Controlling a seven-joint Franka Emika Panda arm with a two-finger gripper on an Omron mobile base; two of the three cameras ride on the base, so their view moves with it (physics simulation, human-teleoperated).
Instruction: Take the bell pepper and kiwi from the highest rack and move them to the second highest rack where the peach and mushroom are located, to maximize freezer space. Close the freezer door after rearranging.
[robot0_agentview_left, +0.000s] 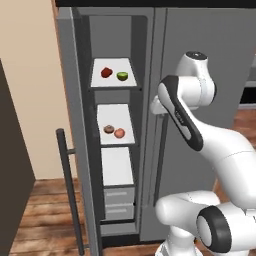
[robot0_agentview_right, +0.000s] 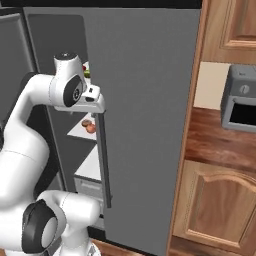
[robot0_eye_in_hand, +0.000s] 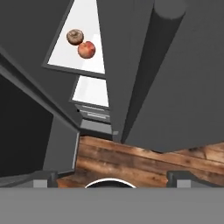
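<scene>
Gripper (robot0_eye_in_hand: 112, 177) jaws stand wide and empty, fingertips at the hand view's lower corners, pointing down past the peach (robot0_eye_in_hand: 86, 49) and mushroom (robot0_eye_in_hand: 75, 36). Pepper (robot0_agentview_left: 106, 73) and kiwi (robot0_agentview_left: 122, 76) sit on the top rack, kiwi at 3 o'clock of the pepper. Both look light; the lumpy pepper I'd pinch across its middle, the kiwi by its rim. My arm is bent beside the wide door's handle (robot0_agentview_left: 161, 155).
</scene>
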